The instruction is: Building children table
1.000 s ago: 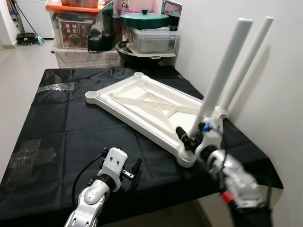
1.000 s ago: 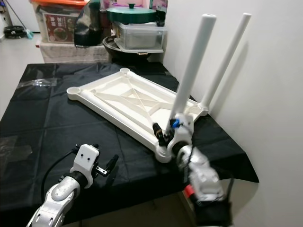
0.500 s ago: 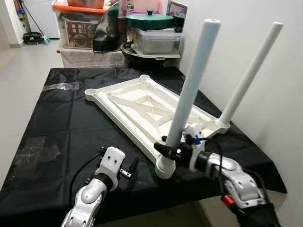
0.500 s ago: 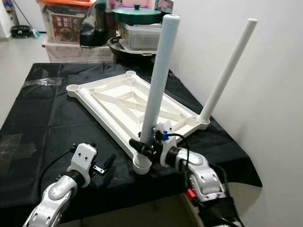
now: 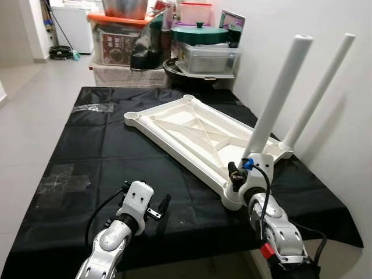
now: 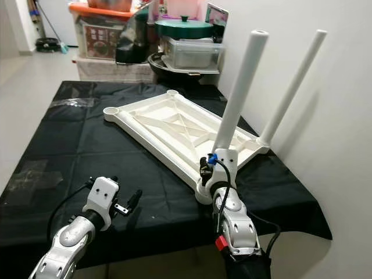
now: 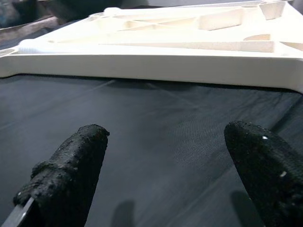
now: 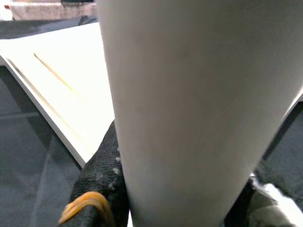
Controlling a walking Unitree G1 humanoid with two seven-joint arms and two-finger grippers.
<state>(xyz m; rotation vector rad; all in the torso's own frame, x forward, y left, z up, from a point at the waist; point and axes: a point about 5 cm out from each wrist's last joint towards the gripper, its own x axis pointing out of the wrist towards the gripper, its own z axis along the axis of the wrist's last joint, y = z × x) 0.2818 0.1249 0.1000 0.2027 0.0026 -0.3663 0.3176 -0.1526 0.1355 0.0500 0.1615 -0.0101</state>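
A white children's table top (image 5: 192, 131) lies upside down on the black cloth. A white leg (image 5: 317, 87) stands in its far right corner. A second white leg (image 5: 278, 96) stands tilted in the near corner socket (image 5: 232, 197). My right gripper (image 5: 237, 175) is shut on this leg just above the socket; in the right wrist view the leg (image 8: 189, 104) sits between the black fingers (image 8: 102, 179). My left gripper (image 5: 161, 207) hovers low over the cloth to the left of that corner, open and holding nothing, its fingers (image 7: 71, 175) wide apart and facing the table top's edge (image 7: 142, 61).
Two corner sockets (image 5: 132, 117) at the far left end of the top hold no legs. Storage boxes (image 5: 119, 40) and a green-lidded pot (image 5: 200, 34) stand behind the table. A white wall (image 5: 349, 145) runs close along the right. Tape patches (image 5: 61, 177) stick to the cloth.
The head camera has shifted. The near leg, held by my right gripper, still leans right. My left gripper stays low and open.
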